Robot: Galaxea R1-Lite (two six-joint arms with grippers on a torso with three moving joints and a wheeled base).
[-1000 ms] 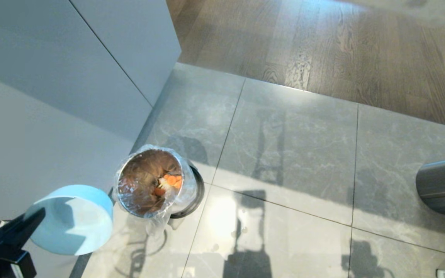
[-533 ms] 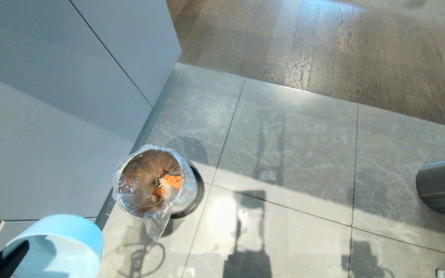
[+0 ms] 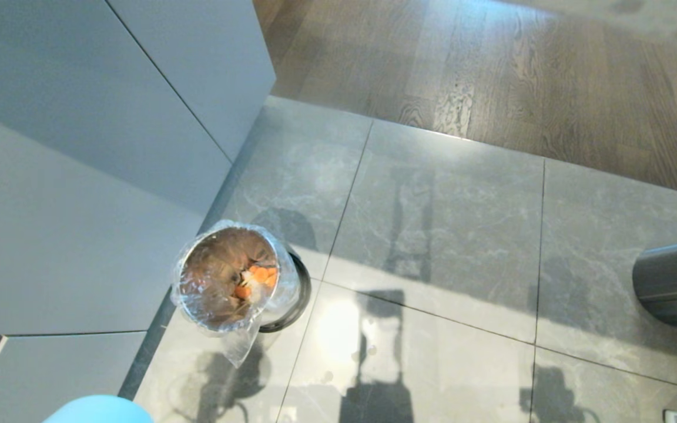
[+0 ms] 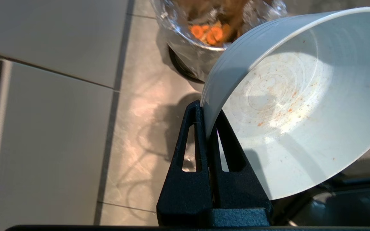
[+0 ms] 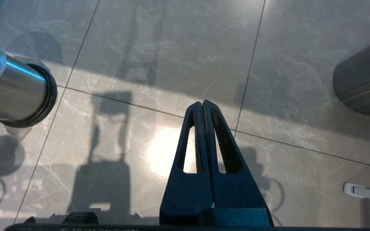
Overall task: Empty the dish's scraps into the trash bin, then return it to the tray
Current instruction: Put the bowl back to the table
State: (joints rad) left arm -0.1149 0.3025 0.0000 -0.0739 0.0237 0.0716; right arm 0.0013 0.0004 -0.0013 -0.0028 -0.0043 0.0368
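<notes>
Scraps (image 3: 254,281) sit in the trash bin (image 3: 234,278). Our left end effector (image 4: 208,110) is clamped on the empty dish (image 4: 287,106) rim, near-left of the bin. Right end effector (image 5: 203,104) together, idle. We keep the pinch firm, level the dish, carry to the unseen tray.

Scraps (image 3: 254,281) in trash bin (image 3: 197,308)

One bowl, one bin, about five carrot slices.
There is one pale bowl (image 4: 287,106), one metal bin (image 3: 235,279) with one clear bag (image 3: 238,346), and one dark grey cylinder (image 3: 676,282). In the bin I count about five carrot slices (image 4: 209,31). Two black grippers show, the left (image 4: 208,110) and the right (image 5: 203,106).
</notes>
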